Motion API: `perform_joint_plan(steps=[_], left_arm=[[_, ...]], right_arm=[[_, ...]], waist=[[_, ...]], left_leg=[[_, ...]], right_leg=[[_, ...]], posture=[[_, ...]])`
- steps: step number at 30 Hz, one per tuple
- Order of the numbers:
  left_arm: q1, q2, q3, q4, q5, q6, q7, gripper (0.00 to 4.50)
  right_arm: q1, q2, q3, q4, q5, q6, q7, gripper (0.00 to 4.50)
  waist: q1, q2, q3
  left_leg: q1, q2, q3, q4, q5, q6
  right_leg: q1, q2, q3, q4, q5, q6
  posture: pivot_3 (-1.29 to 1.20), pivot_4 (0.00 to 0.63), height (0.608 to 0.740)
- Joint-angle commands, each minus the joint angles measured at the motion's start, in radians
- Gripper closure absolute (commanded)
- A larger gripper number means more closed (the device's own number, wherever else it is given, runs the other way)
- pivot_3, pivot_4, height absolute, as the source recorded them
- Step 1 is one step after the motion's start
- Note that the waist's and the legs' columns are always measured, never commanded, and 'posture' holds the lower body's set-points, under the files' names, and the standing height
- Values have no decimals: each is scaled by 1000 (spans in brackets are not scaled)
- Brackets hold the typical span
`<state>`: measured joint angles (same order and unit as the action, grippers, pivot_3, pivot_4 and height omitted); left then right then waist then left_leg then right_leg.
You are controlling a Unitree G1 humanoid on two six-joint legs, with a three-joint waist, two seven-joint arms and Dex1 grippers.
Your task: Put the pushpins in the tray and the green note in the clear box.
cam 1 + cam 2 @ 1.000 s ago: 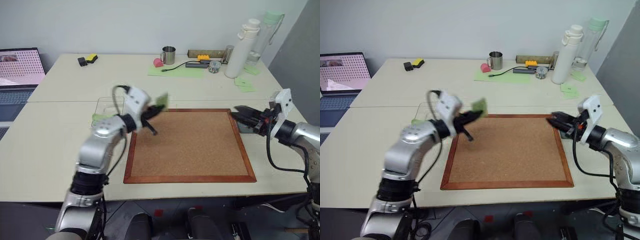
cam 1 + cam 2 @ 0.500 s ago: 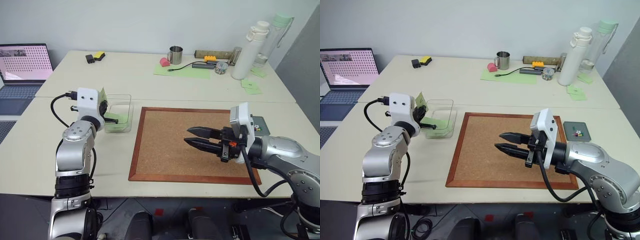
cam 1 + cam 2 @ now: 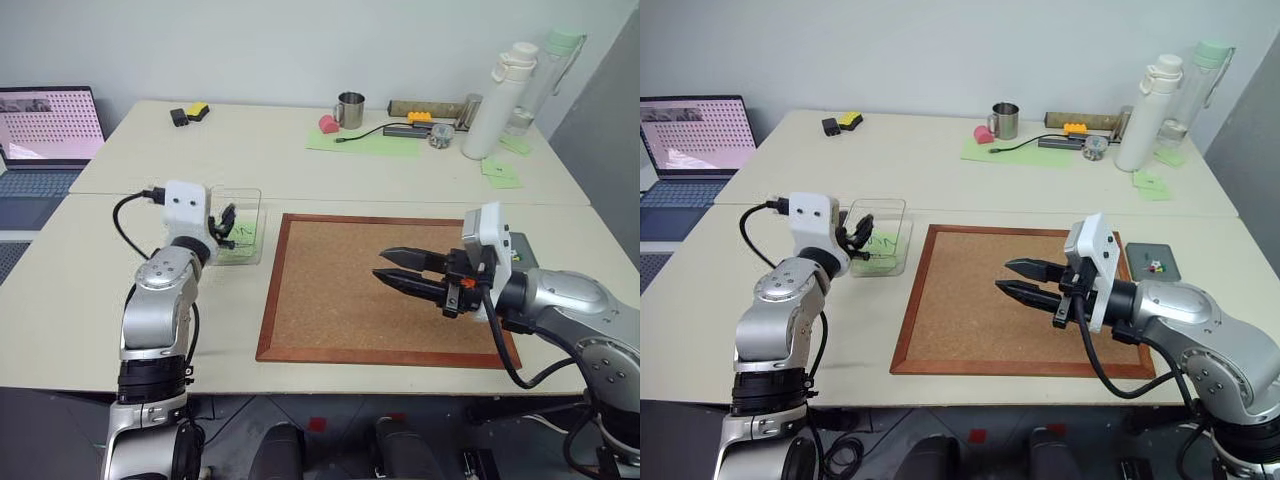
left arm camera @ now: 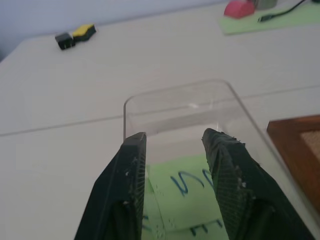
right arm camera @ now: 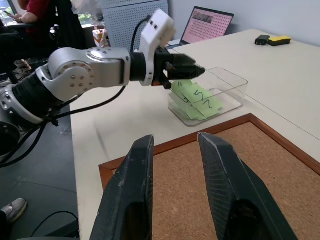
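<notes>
Pale tabletop [image 3: 90, 300] carries the clear box [image 3: 237, 226], where the green note [image 4: 192, 195] lies flat; the left gripper [image 3: 226, 225] hangs spread and empty above it. Right gripper [image 3: 388, 268] hovers parted over the corkboard [image 3: 370, 290], beside the tray [image 3: 1154, 263].

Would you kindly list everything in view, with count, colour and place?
clear box: one, transparent, left of corkboard.
green note: one, light green, inside the clear box with other notes.
corkboard: one, wood-framed, table centre.
tray: one, dark grey, right of corkboard.
pushpins: tiny, in the tray.
laptop: one, far left.
mug: one, metal, back.
bottles: two, one white, one clear, back right.
left gripper: open, over the box.
right gripper: open, over the corkboard.
</notes>
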<state>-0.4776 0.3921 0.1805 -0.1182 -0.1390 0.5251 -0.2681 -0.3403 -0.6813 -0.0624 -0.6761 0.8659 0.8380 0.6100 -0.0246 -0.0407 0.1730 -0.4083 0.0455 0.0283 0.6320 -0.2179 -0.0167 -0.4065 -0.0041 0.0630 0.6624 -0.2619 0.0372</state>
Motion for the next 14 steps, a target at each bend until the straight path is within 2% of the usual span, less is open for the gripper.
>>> perform_joint_plan(steps=[1,6,10,14], left_arm=[[-31,55,-86,-118,-78,28,-174,2388],[26,218,-227,-192,-150,73,-471,2388],[88,355,-280,-190,-151,38,-629,2388],[96,394,-285,-152,-148,-5,-684,2388]], right_arm=[[-1,-49,-75,-22,36,9,8,3054],[40,-134,-100,-1,-9,9,36,3054],[120,-183,-97,24,-97,-40,53,3054],[189,-169,-101,38,-157,-82,36,3054]], waist=[[-1,0,0],[-7,0,0],[-11,0,0],[-7,0,0]], left_leg=[[0,0,0,0,0,0],[0,-1,1,0,0,0],[2,0,1,-1,0,0],[2,0,0,-1,0,0]], right_leg=[[0,0,0,0,0,0],[0,1,1,0,0,0],[-1,2,1,1,-1,-2],[-1,4,1,1,-4,0]], posture=[[0,150,740],[0,150,740],[0,150,740],[0,150,740]])
